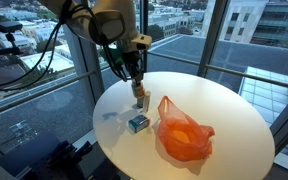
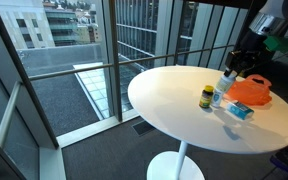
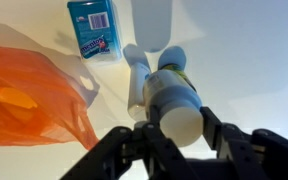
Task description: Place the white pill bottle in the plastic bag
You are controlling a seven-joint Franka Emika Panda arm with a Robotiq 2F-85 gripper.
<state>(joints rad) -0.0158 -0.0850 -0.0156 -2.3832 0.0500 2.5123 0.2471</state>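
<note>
A white-capped pill bottle (image 3: 177,100) with a blue and yellow label is upright between my gripper's (image 3: 179,125) two black fingers, which press on both sides of its cap. It shows under the gripper in both exterior views (image 1: 137,90) (image 2: 222,90). Its base does not touch the table. The orange plastic bag (image 3: 29,95) lies crumpled on the round white table (image 1: 229,115), just beside the bottle. The bag also shows in both exterior views (image 1: 182,135) (image 2: 250,90).
A small teal box (image 3: 92,28) lies near the bag and shows in both exterior views (image 1: 136,122) (image 2: 240,111). A second bottle (image 2: 206,97) with a yellow label stands close to the held one. Large windows surround the table.
</note>
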